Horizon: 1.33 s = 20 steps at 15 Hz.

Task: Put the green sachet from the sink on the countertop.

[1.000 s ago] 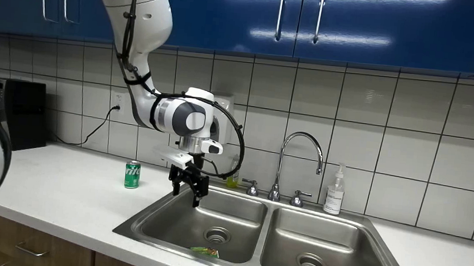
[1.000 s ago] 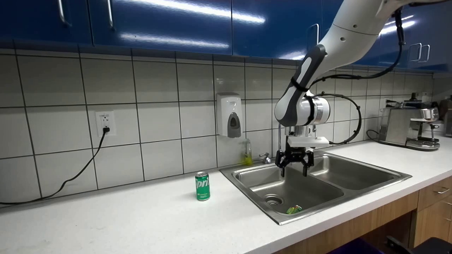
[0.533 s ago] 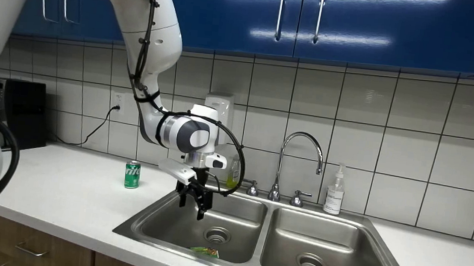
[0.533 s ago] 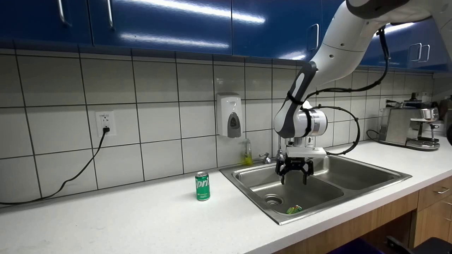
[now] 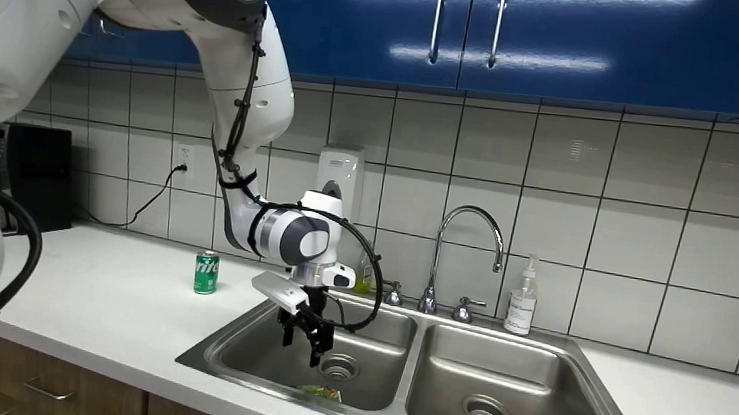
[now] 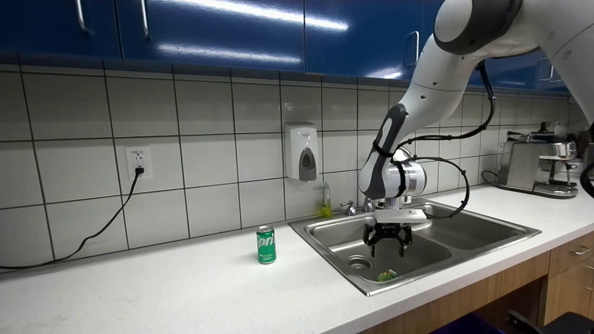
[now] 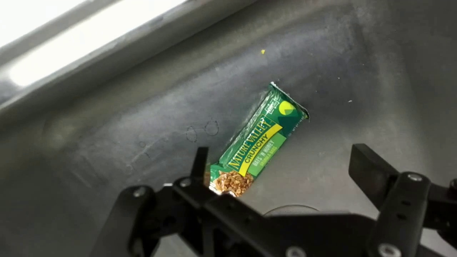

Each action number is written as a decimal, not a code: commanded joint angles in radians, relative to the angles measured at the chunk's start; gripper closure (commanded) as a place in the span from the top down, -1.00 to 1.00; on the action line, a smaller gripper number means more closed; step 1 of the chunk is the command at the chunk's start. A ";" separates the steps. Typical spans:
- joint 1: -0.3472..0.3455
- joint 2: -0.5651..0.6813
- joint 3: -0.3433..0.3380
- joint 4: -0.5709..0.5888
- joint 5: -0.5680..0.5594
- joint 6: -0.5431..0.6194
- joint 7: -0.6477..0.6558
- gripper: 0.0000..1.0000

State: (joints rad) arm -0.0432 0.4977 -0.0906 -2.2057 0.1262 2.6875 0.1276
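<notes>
The green sachet [image 5: 320, 392] is a Nature Valley bar packet. It lies flat at the front of a basin in the steel sink [image 5: 402, 384], and it also shows in an exterior view [image 6: 386, 276] and in the wrist view [image 7: 259, 139]. My gripper [image 5: 300, 352] is open and empty above that basin, pointing down. In the wrist view the packet lies diagonally beyond the gripper [image 7: 278, 155], and the left finger covers part of its lower end. The gripper [image 6: 387, 254] is higher than the packet and apart from it. The countertop [image 6: 209, 287] runs beside the sink.
A green Sprite can [image 6: 266, 245] stands on the countertop beside the sink. A chrome faucet [image 5: 436, 260] rises behind the basins. A pump bottle [image 5: 521, 306] and a yellow-green bottle [image 6: 326, 202] stand at the sink's back edge. A dispenser [image 6: 301, 150] hangs on the wall.
My gripper has moved down toward the basin and slightly forward, staying open. In the exterior views it is now closer to the packet. The packet and the can have not moved.
</notes>
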 commanded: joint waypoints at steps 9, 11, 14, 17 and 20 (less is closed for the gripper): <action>-0.012 0.111 0.004 0.067 0.004 0.025 0.019 1.00; -0.013 0.116 0.003 0.073 0.003 0.023 0.018 1.00; -0.014 0.125 0.001 0.084 0.002 0.022 0.017 1.00; -0.015 0.129 0.001 0.090 0.005 0.022 0.020 1.00; -0.012 0.129 0.003 0.093 0.005 0.020 0.023 1.00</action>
State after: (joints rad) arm -0.0461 0.6201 -0.0954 -2.1293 0.1262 2.7106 0.1340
